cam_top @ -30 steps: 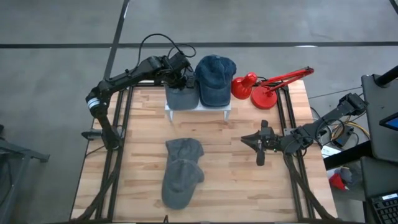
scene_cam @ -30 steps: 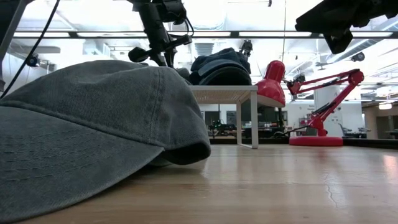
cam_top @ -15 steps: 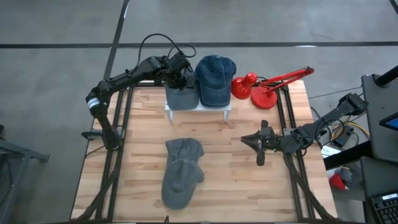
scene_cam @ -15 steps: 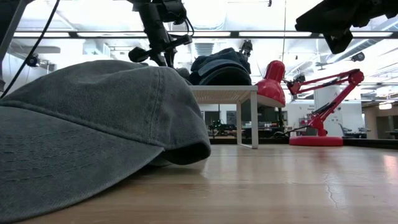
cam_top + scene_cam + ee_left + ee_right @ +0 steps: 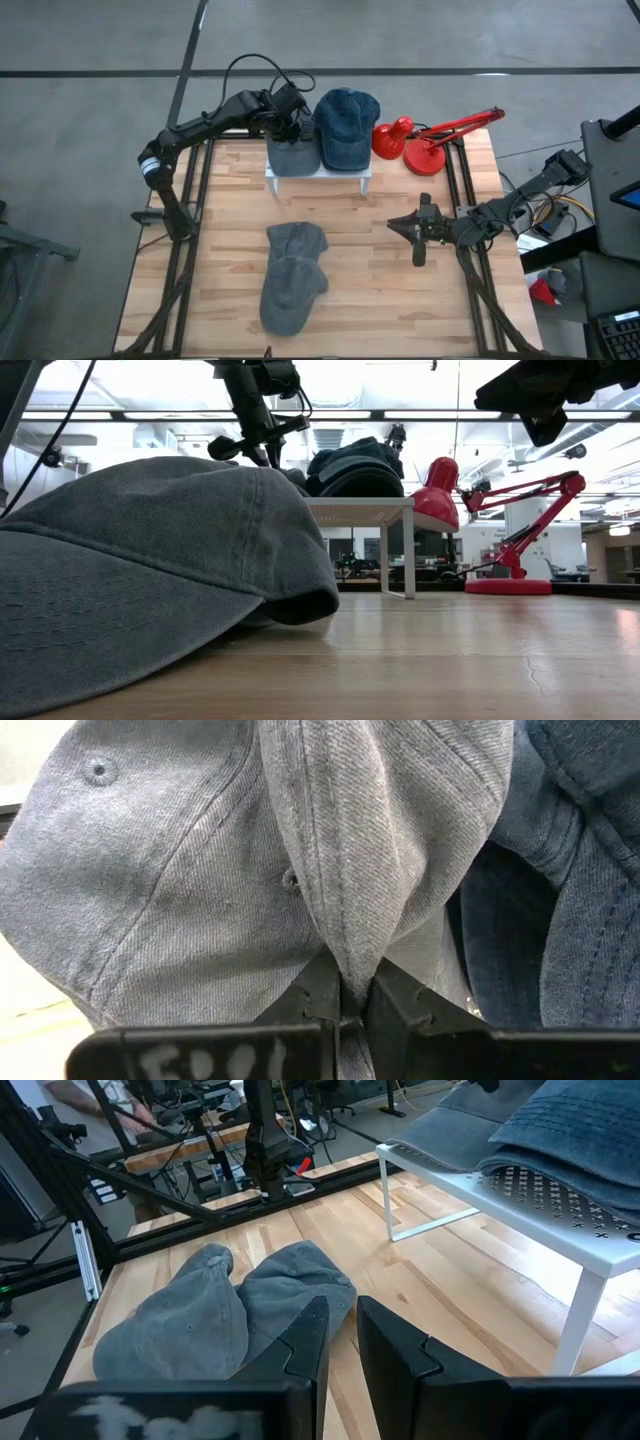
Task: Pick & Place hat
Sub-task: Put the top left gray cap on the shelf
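A grey hat [image 5: 291, 152] lies on the left half of a white shelf [image 5: 318, 176] at the table's far edge. A blue hat [image 5: 346, 125] lies beside it on the shelf's right half. My left gripper [image 5: 288, 118] is over the grey hat and shut on it, seen close in the left wrist view [image 5: 350, 1000]. More grey hats [image 5: 290, 275] lie in a heap on the table's near middle. My right gripper [image 5: 412, 230] hovers over the table's right side, holds nothing, and shows a narrow gap between its fingers [image 5: 342, 1330]. My left gripper pinches a raised fold of the grey hat's cloth [image 5: 345, 945] between its two fingers, coming from the far left and slanting down. The fold stands up as a ridge between the fingertips. The rest of the hat lies on the white shelf, against the blue hat [image 5: 580, 870].
A red desk lamp [image 5: 432, 138] stands at the far right corner, its arm reaching right. The heap of grey hats fills the low view's left [image 5: 150, 580]. Bare wood [image 5: 370, 300] lies between the heap and my right arm.
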`<control>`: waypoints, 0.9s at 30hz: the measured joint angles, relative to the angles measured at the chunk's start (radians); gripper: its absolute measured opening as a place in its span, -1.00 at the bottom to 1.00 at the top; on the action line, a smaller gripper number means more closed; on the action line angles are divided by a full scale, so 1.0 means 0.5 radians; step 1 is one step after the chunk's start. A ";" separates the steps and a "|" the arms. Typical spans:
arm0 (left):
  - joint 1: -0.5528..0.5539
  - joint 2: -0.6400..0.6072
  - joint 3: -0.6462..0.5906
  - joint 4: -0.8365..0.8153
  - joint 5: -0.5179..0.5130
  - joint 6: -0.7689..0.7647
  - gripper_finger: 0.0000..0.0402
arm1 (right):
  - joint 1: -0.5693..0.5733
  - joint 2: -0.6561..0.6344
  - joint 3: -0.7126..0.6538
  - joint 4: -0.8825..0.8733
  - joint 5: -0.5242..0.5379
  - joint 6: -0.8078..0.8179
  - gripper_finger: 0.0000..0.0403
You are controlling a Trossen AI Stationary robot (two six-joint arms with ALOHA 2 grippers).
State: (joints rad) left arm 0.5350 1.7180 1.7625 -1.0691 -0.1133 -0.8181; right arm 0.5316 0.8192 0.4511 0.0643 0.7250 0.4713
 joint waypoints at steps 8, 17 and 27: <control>0.000 0.000 -0.001 0.000 0.000 -0.003 -0.86 | 0.001 -0.001 0.000 -0.001 0.000 0.000 -0.74; 0.000 0.000 -0.001 0.000 0.000 -0.003 -0.86 | 0.001 -0.002 0.000 -0.001 0.000 0.000 -0.74; -0.001 0.000 -0.001 -0.003 -0.035 -0.001 -0.84 | 0.001 -0.002 0.000 -0.001 0.001 0.000 -0.74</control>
State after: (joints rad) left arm 0.5346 1.7180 1.7622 -1.0706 -0.1310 -0.8185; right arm 0.5319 0.8181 0.4511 0.0639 0.7253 0.4713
